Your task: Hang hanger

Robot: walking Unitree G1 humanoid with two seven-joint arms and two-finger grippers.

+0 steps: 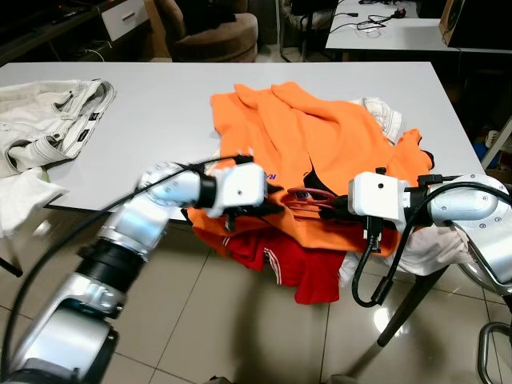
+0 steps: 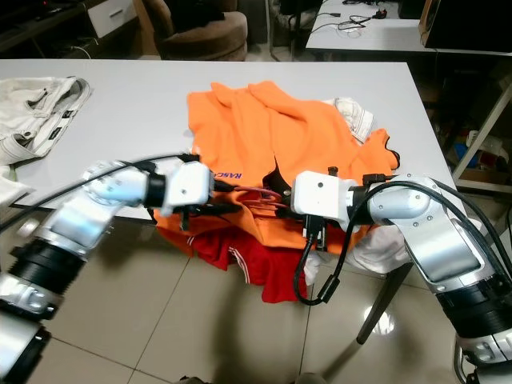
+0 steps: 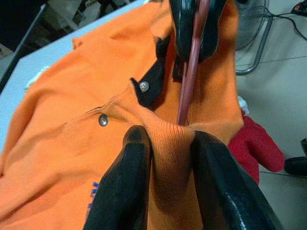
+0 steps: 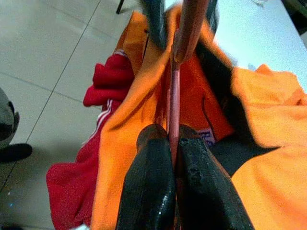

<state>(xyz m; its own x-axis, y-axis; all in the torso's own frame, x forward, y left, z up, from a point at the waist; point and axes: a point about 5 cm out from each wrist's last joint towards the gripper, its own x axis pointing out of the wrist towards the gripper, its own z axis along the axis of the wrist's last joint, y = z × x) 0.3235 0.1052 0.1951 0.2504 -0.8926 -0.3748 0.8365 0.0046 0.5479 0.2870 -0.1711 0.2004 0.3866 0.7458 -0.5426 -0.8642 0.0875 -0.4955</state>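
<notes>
An orange polo shirt point(image 1: 320, 144) with a dark collar lining lies crumpled at the near edge of the white table point(image 1: 160, 104). A thin pink hanger point(image 1: 308, 196) runs into its neck opening. My left gripper point(image 3: 165, 139) is open around a fold of the shirt's collar, next to two metal buttons. My right gripper point(image 4: 170, 136) faces it from the right and is shut on the hanger's point(image 4: 173, 96) bar. The two grippers are close together at the table edge, and most of the hanger is hidden in the fabric.
A red garment point(image 1: 296, 256) hangs off the table edge below the shirt. White jeans point(image 1: 48, 120) lie at the table's left and a white cloth point(image 1: 424, 248) under my right arm. Behind stand a brown chair point(image 1: 216, 32) and a second table point(image 1: 400, 32).
</notes>
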